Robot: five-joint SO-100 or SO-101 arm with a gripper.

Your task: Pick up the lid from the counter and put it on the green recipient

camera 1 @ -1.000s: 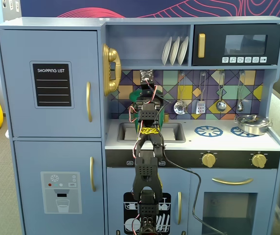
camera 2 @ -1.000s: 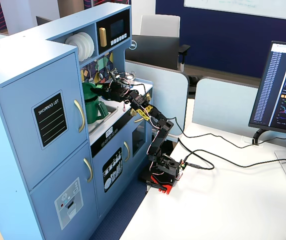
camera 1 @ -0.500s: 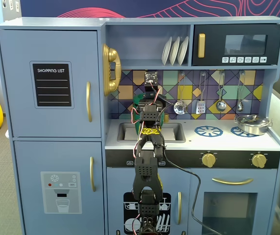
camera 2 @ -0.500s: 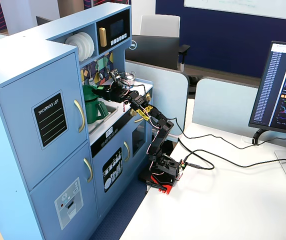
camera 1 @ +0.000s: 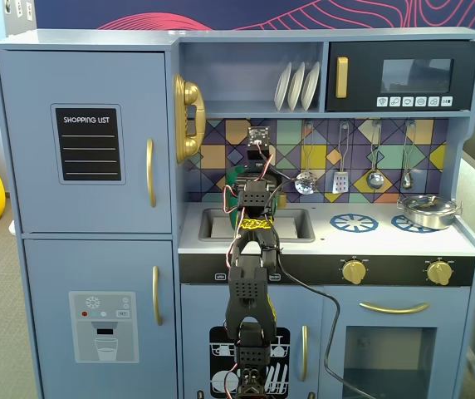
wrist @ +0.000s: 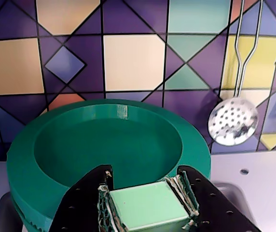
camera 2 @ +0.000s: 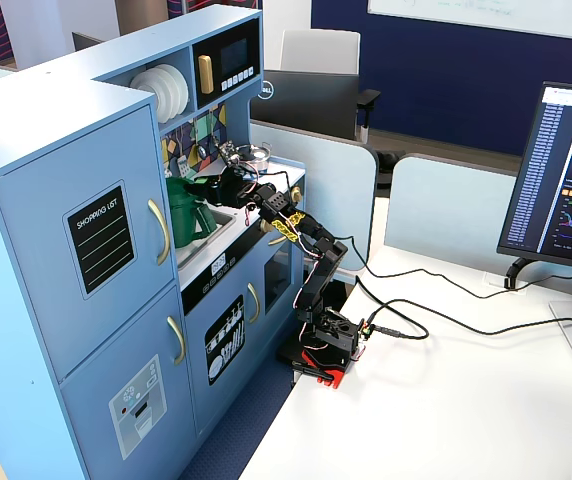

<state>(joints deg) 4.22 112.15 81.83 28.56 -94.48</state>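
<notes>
We have the arm (camera 2: 311, 255) stretched from the desk over the counter (camera 1: 387, 241) so the wrist sits above the green recipient (wrist: 109, 154), which stands at the sink against the backsplash. Gripper (wrist: 145, 212) is clamped on the lid (wrist: 147, 208) by its knob, held over the near rim. Our read: 1 step left, centre it and release.

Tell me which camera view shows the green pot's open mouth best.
The wrist view: the green pot fills it, rim and hollow inside plain. In a fixed view the arm hides nearly all of it. In a fixed view only its side shows.
</notes>
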